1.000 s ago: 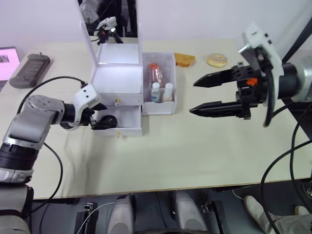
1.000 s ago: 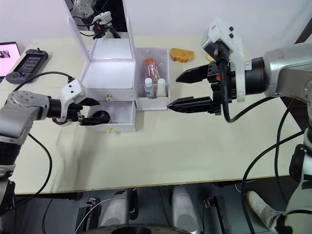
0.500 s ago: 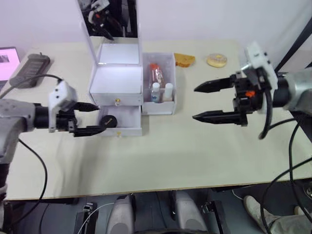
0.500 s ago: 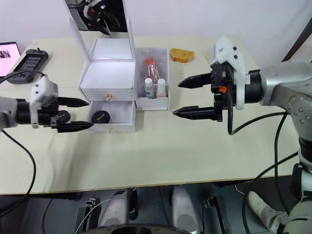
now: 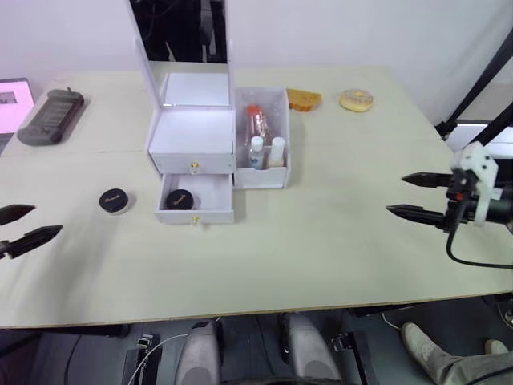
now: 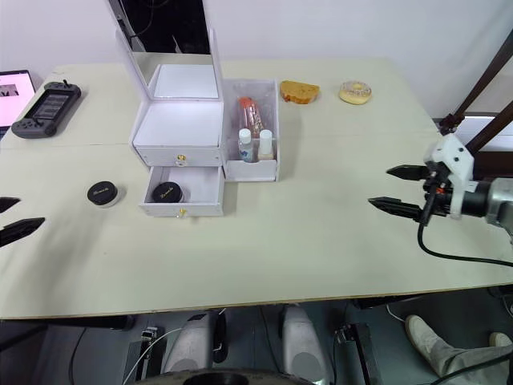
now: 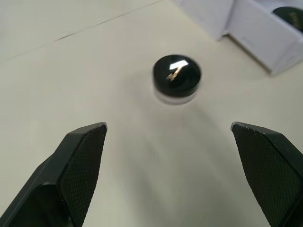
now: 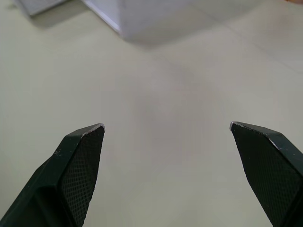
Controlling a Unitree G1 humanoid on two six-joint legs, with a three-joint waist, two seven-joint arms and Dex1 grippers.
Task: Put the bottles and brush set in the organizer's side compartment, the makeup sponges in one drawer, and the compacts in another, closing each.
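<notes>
Ahead of the wide-open, empty left pincer (image 7: 168, 137), 1 compact (image 7: 176, 77) sits on the table (image 5: 321, 241).

Bright, even overhead light, soft faint shadows, a glare streak on the compact's lid (image 7: 176, 74), wrist-view backgrounds slightly blurred.

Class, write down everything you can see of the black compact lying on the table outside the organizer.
The compact is a small, round, flat case with a glossy black lid bearing small pale lettering, on a paler, whitish base. It lies flat, lid up and closed, on the beige table, to the robot's left of the organizer's open lower drawer and apart from it. Nothing touches it but the table. The left gripper is open and points at it from a distance.
</notes>
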